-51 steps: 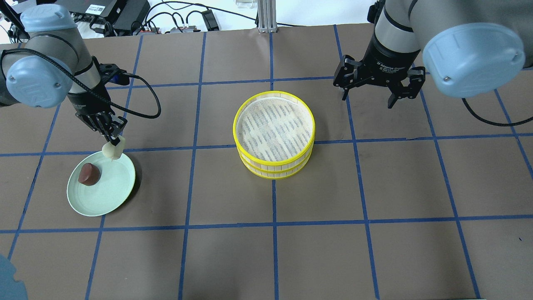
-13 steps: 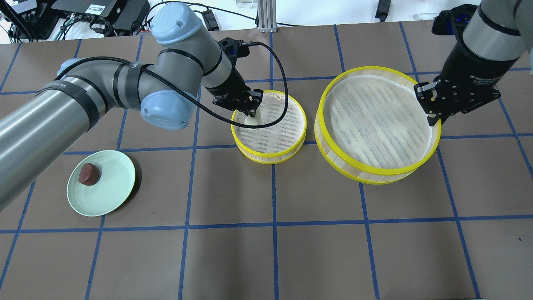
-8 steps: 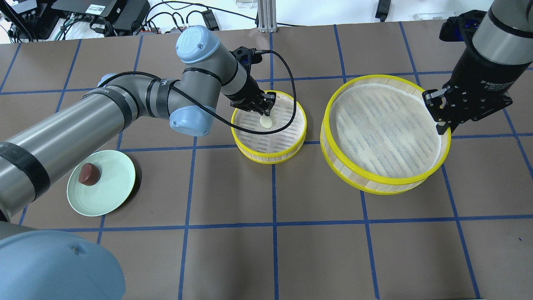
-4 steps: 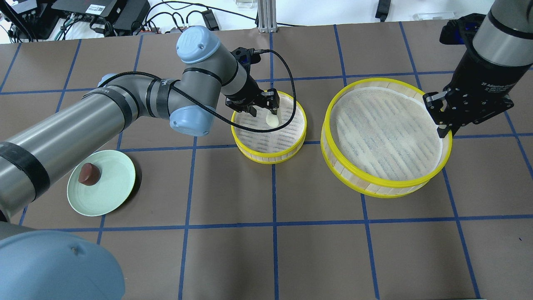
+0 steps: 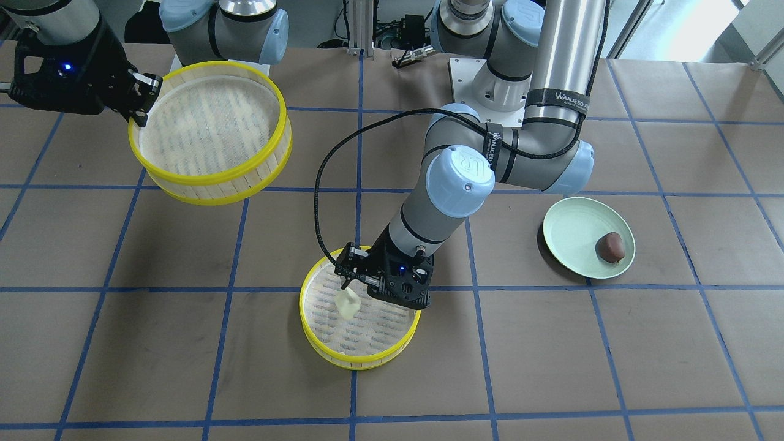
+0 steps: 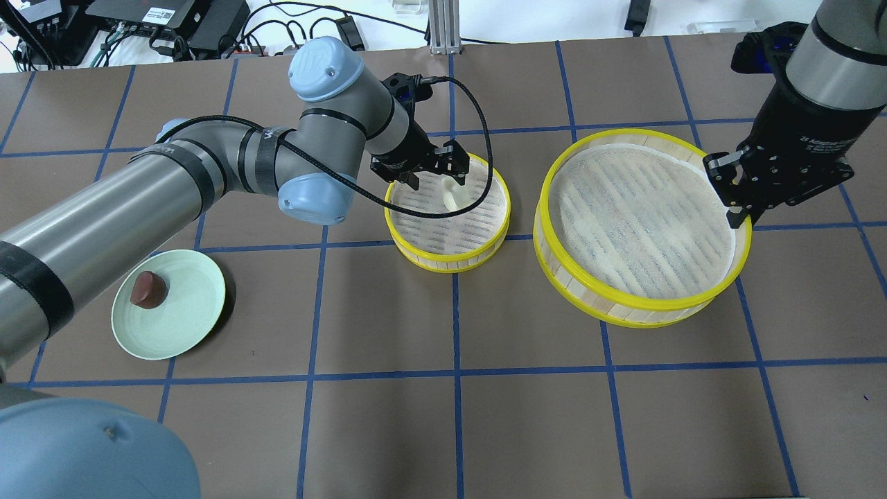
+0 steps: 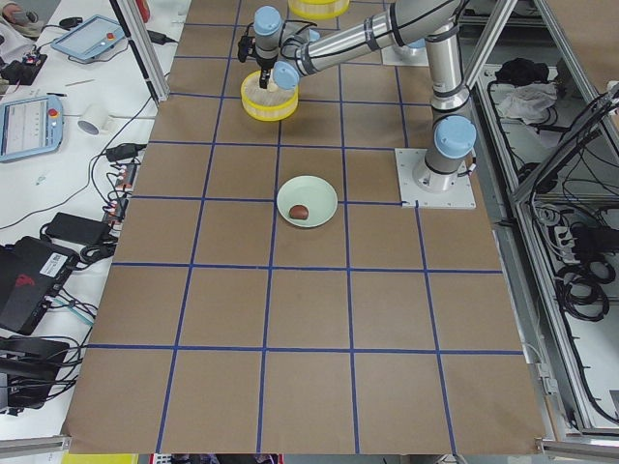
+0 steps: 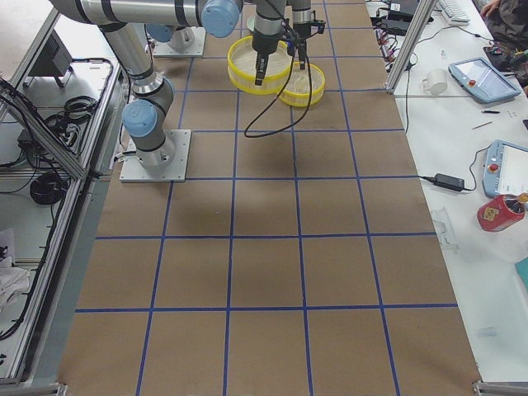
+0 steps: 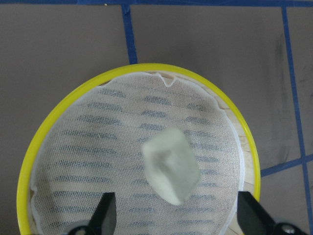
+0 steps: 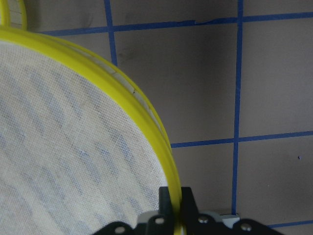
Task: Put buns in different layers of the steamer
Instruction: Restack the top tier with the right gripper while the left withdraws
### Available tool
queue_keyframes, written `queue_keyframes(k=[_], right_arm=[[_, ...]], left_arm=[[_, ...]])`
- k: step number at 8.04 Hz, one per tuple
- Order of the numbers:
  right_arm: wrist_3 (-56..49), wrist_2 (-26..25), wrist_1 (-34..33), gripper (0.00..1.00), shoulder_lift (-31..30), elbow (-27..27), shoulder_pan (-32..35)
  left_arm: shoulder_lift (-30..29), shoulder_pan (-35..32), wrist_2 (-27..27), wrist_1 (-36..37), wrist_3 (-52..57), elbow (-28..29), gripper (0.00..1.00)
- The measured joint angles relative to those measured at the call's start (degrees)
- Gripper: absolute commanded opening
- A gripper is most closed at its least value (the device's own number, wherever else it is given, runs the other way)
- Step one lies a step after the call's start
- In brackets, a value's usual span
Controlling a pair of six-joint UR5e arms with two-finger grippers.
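The cream-white bun [image 6: 452,199] is falling into the lower steamer layer [image 6: 450,258], which sits on the table; it also shows in the left wrist view [image 9: 171,164] and front view [image 5: 347,303]. My left gripper [image 6: 438,181] hovers open just above it, a finger on each side, touching nothing. My right gripper [image 6: 733,208] is shut on the yellow rim of the upper steamer layer [image 6: 637,222] and holds it lifted to the right [image 10: 175,196]. The chocolate-brown bun [image 6: 147,290] sits on the pale green plate [image 6: 187,305] at the left.
The left wrist's black cable [image 6: 478,138] loops over the lower layer's far rim. Boxes and cables [image 6: 173,21] and a metal post [image 6: 440,28] line the table's far edge. Blue tape lines cross the brown tabletop.
My left gripper carried the cream bun from the plate over the lower layer, opened and let it go. My right gripper lifted the upper layer off to the right.
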Motion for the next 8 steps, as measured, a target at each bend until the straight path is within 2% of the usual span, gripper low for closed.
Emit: queue_keyframes(k=[4, 6, 8], right_arm=[[0.0, 0.3, -0.3, 0.03, 0.2, -0.1, 0.0], [0.4, 0.5, -0.7, 0.03, 0.9, -0.9, 0.0], [3.5, 0.7, -2.0, 0.03, 3.6, -2.8, 0.4]], left_arm=[[1.0, 0.0, 1.9, -0.9, 0.7, 0.3, 0.96], [3.7, 0.3, 4.2, -5.4, 2.4, 0.4, 0.98], [7.3, 1.2, 8.7, -10.9, 6.7, 0.4, 1.00]])
